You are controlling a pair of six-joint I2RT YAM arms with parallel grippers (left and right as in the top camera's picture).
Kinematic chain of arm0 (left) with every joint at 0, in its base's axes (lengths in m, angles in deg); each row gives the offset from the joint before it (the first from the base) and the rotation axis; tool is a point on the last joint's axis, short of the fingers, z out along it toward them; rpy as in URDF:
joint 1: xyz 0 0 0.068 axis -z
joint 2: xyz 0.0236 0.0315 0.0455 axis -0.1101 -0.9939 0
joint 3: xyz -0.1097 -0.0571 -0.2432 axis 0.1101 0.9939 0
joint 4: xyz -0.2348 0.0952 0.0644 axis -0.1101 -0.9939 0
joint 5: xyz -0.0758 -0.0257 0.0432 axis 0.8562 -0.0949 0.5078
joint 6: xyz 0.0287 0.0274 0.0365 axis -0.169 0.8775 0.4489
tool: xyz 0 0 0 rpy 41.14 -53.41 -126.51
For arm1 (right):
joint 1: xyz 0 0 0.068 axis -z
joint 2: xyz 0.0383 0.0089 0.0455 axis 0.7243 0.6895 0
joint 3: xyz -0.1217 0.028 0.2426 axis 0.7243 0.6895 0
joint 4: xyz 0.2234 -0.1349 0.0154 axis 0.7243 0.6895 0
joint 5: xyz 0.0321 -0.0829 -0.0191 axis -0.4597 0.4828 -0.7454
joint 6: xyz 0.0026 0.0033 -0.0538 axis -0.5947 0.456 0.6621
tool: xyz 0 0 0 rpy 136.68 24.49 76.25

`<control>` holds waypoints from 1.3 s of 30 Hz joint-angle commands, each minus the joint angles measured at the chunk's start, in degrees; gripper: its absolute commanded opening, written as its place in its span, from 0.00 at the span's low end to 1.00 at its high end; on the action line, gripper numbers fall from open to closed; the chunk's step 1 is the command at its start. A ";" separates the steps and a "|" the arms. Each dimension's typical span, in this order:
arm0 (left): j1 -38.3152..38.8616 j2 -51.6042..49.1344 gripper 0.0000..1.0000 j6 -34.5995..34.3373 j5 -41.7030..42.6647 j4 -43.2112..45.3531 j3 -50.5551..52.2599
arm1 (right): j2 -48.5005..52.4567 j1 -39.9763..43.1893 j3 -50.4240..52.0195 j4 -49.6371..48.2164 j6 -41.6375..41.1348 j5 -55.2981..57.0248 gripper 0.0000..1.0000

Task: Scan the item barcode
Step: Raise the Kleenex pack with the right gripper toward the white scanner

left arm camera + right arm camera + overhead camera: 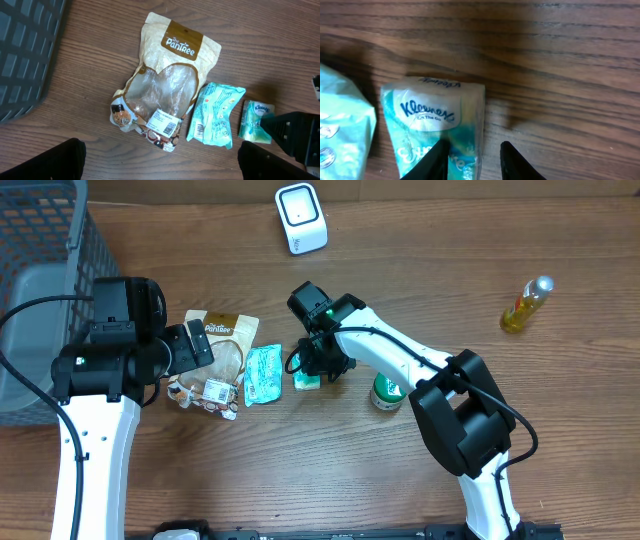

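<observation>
Not scanned yet: partly open right fingers point(432, 162) straddle one edge of the Kleenex pack point(427, 115) lying flat, left fingers point(55, 162) gape empty, and the scanner point(301, 217) at upper centre sits unused.

So, at the right gripper point(472, 162): the Kleenex pack point(435, 125) lies under one finger point(432, 162), its edge runs up the gap, and the other finger is over bare table point(560, 75). A sachet point(342, 130) sits just beside the pack, away from the gap. At the left gripper point(162, 162), the Pantree bag point(167, 85) lies ahead, between the fingers. Scanner point(301, 218) and bottle point(527, 305) are well apart from both. The can point(387, 392) is to the right of the right fingers, the basket point(40, 280) to the left of the left.
</observation>
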 commanded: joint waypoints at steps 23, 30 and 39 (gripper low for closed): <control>0.39 -0.20 1.00 0.50 -0.37 0.04 -0.55 | 2.69 -0.15 0.37 -0.87 -0.22 -0.13 0.31; 0.39 -0.20 1.00 0.50 -0.37 0.07 -0.55 | 2.69 -0.13 0.35 -0.72 -0.22 -0.13 0.42; 0.39 -0.20 1.00 0.50 -0.35 0.04 -0.55 | 2.38 0.92 0.24 -0.66 -0.20 -1.14 0.31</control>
